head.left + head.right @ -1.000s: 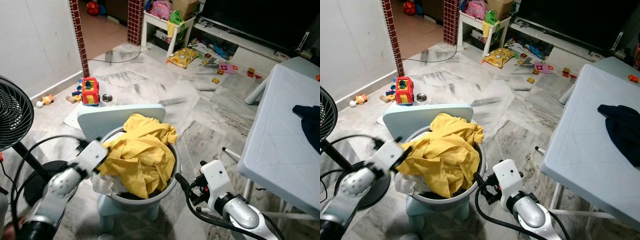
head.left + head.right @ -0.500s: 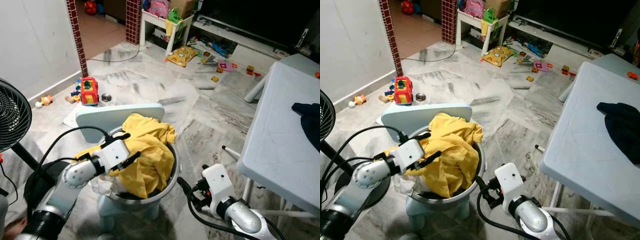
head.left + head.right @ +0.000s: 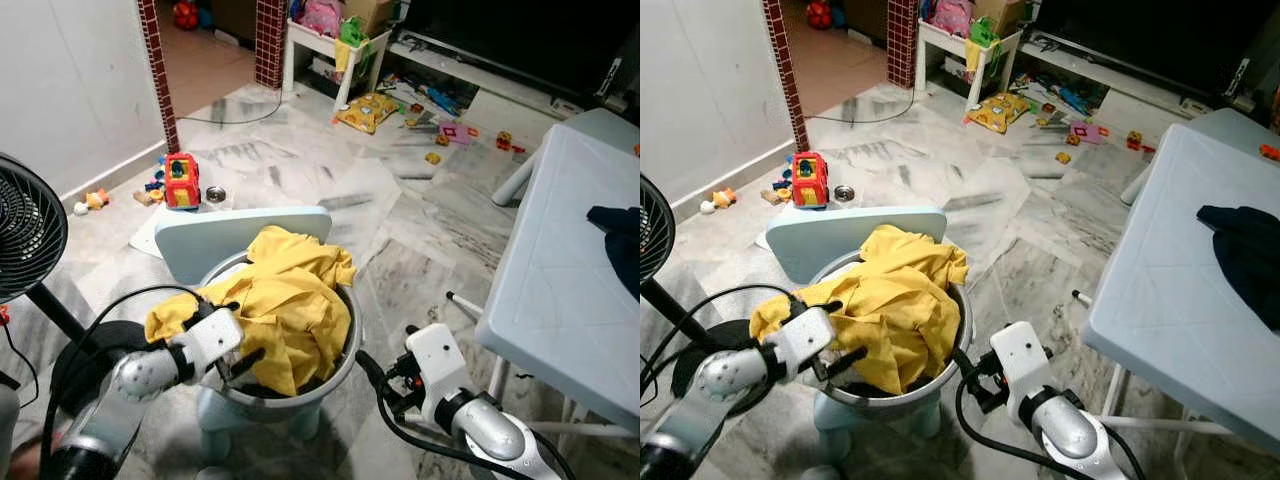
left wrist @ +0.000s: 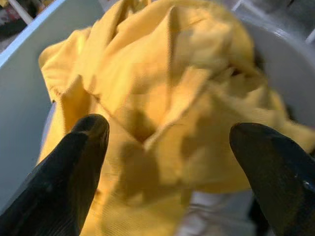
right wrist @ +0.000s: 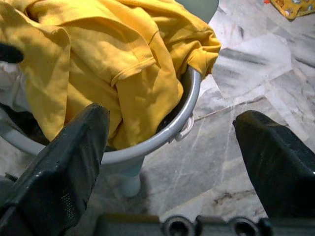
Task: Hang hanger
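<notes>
A black fan (image 3: 25, 235) stands by my left side, and my gripper's cable loops over my left arm. Toys lie all over the shiny stone floor (image 3: 300, 170), like a red toy truck (image 3: 181, 181). A pale plastic table (image 3: 560, 290) is on my right, with a dark cloth (image 3: 622, 240) on it. I cannot see any hanger.

In front of me a grey plastic basket (image 3: 958, 345) sits on a small light blue chair (image 3: 240, 235). A soft, crumpled yellow shirt (image 3: 290, 300) is piled in it and spills over the rim.

Half a second ago my left gripper (image 3: 232, 352) was higher, on top of the shirt. Now it is lower, at the near side of the basket, and a yellow fold hangs over the rim on my left. Its fingers (image 4: 74, 167) are spread wide, with the shirt between them but not pinched.

My right gripper (image 5: 172, 162) hangs low beside the basket, fingers (image 5: 69, 162) wide apart, holding nothing.
</notes>
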### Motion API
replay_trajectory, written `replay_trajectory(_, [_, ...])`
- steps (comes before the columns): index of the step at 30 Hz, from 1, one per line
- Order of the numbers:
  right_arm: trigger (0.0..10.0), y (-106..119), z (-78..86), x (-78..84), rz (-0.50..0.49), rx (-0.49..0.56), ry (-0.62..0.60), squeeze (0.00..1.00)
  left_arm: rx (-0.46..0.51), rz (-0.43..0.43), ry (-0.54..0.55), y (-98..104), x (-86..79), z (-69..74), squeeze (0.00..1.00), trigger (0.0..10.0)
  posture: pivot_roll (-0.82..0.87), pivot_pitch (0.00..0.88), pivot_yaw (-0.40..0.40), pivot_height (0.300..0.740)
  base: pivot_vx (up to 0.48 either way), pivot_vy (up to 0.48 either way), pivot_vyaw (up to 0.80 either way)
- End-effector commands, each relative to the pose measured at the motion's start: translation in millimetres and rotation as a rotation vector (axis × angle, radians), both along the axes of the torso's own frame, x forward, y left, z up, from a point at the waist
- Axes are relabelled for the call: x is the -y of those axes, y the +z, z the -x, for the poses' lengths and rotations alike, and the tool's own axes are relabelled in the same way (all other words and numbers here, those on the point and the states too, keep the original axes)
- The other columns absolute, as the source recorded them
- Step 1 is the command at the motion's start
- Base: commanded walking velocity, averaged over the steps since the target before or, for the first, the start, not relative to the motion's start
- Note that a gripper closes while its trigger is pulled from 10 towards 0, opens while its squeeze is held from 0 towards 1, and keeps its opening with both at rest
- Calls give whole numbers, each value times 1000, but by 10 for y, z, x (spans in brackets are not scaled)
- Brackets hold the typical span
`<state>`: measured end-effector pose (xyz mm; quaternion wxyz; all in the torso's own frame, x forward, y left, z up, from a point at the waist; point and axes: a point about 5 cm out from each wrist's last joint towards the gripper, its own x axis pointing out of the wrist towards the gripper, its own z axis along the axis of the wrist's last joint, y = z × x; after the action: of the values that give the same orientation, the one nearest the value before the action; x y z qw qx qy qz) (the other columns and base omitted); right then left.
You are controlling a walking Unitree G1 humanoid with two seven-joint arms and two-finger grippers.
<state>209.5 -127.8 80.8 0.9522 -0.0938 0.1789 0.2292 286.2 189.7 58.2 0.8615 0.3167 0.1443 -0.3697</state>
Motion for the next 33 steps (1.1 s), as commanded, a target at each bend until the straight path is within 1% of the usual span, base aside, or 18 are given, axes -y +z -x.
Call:
replay_trajectory(1, [10000,24,27,67,17,3,-24,0,-55,-26,-8,-105,9,7,125,10000,90,120,-141,740,0,0,0])
replay_trajectory(3, [10000,25,31,71,17,3,-27,0,-66,-31,-1,-122,2,-5,125,10000,87,120,-140,740,0,0,0])
replay_trajectory(4, [10000,24,41,75,16,3,-33,0,-80,-24,-2,-146,24,-21,0,7255,84,119,-136,740,0,0,0])
replay_trajectory(5, [10000,24,41,75,16,3,-33,0,-80,-24,-2,-146,24,-21,0,7255,84,119,-136,740,0,0,0])
replay_trajectory(6, [10000,22,49,76,15,2,-36,0,-98,-14,1,-172,51,-35,0,4549,82,116,-134,740,0,0,0])
replay_trajectory(7, [10000,21,60,68,15,3,-40,0,-113,-45,-25,-238,115,-47,0,0,72,112,-125,740,0,0,0])
replay_trajectory(9, [10000,39,55,65,16,9,-46,0,-114,-92,-67,-288,163,-45,0,0,62,107,-117,740,0,0,0])
replay_trajectory(12, [10000,63,45,90,16,19,-61,0,-129,-85,-71,-311,179,-45,0,0,60,107,-114,740,0,0,0])
replay_trajectory(15, [10000,60,49,118,19,19,-73,0,-135,-93,-72,-333,157,-36,0,0,65,109,-109,740,0,0,0])
replay_trajectory(19, [10000,48,49,116,22,18,-77,0,-145,-109,-52,-367,61,-17,0,0,70,112,-113,740,0,0,0])
replay_trajectory(20, [10000,53,36,103,20,21,-76,0,-130,-116,-24,-359,3,-25,0,0,73,112,-114,740,0,0,0])
replay_trajectory(21, [10000,55,34,100,20,22,-76,0,-126,-118,-18,-357,-10,-28,0,0,73,112,-114,740,0,0,0])
replay_trajectory(22, [10000,55,26,96,20,23,-77,0,-103,-122,17,-341,-56,-44,0,0,79,114,-116,740,0,0,0])
replay_trajectory(25, [10000,50,21,95,20,22,-77,0,-56,-123,79,-312,-123,-73,0,0,83,117,-119,740,0,0,0])
replay_trajectory(27, [10000,47,16,95,22,23,-76,0,2,-114,168,-278,-224,-100,0,0,86,117,-120,740,0,0,0])
replay_trajectory(28, [10000,47,16,95,22,23,-76,0,2,-114,168,-278,-224,-100,0,0,86,117,-120,740,0,0,0])
replay_trajectory(30, [10000,50,15,94,21,24,-77,0,34,-96,249,-247,-318,-117,0,0,85,119,-123,740,0,0,0])
replay_trajectory(33, [10000,49,18,95,21,23,-75,0,44,-82,317,-243,-391,-123,0,0,87,119,-126,740,0,0,0])
